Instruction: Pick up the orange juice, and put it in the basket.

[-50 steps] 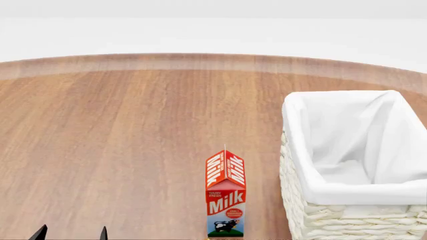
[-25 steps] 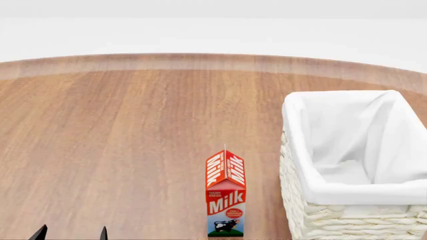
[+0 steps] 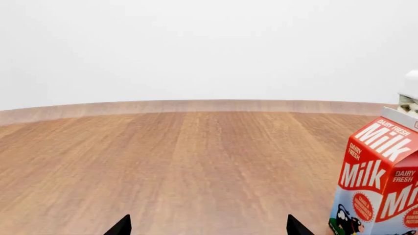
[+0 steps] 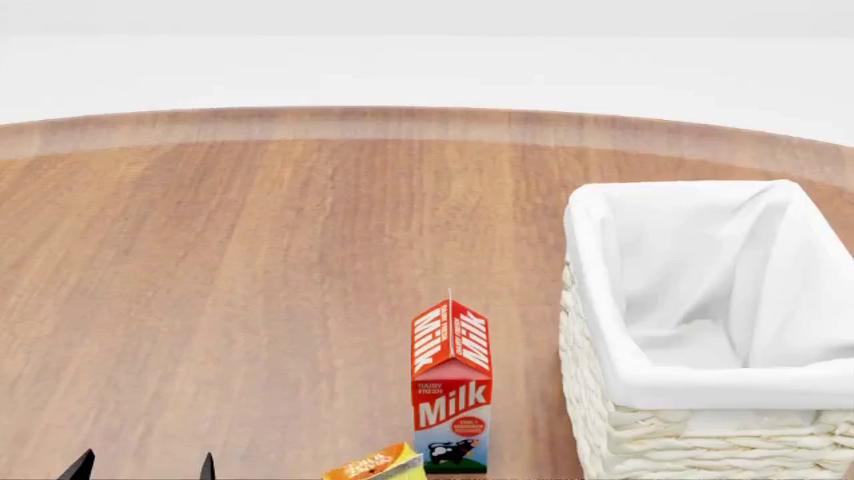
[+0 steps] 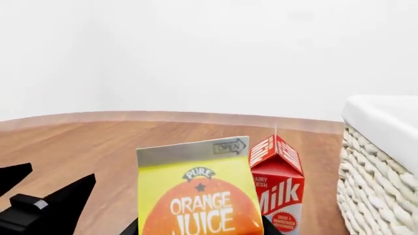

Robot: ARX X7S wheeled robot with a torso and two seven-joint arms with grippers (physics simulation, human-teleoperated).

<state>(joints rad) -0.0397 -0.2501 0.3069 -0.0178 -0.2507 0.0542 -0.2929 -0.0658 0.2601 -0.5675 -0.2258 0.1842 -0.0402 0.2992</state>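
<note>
The orange juice (image 5: 199, 196), a yellow-and-orange carton, fills the middle of the right wrist view. Dark fingers of my right gripper (image 5: 202, 231) show on either side of the carton, shut on it. In the head view only the tilted gabled top of the orange juice (image 4: 378, 465) shows at the bottom edge, just left of the milk carton. The basket (image 4: 627, 385), cream wicker with a white cloth lining, stands at the right, and its wall (image 5: 379, 196) is also in the right wrist view. My left gripper (image 3: 205, 229) is open over bare table, with its tips (image 4: 144, 467) at the lower left.
A red-and-white milk carton (image 4: 451, 390) stands upright between the orange juice and the basket, close to both (image 5: 279, 191) (image 3: 382, 186). The round wooden table (image 4: 267, 250) stretches away to its far edge.
The orange juice's top has risen into the bottom of the head view beside the milk carton. The left gripper tips, milk carton and basket have not moved.
</note>
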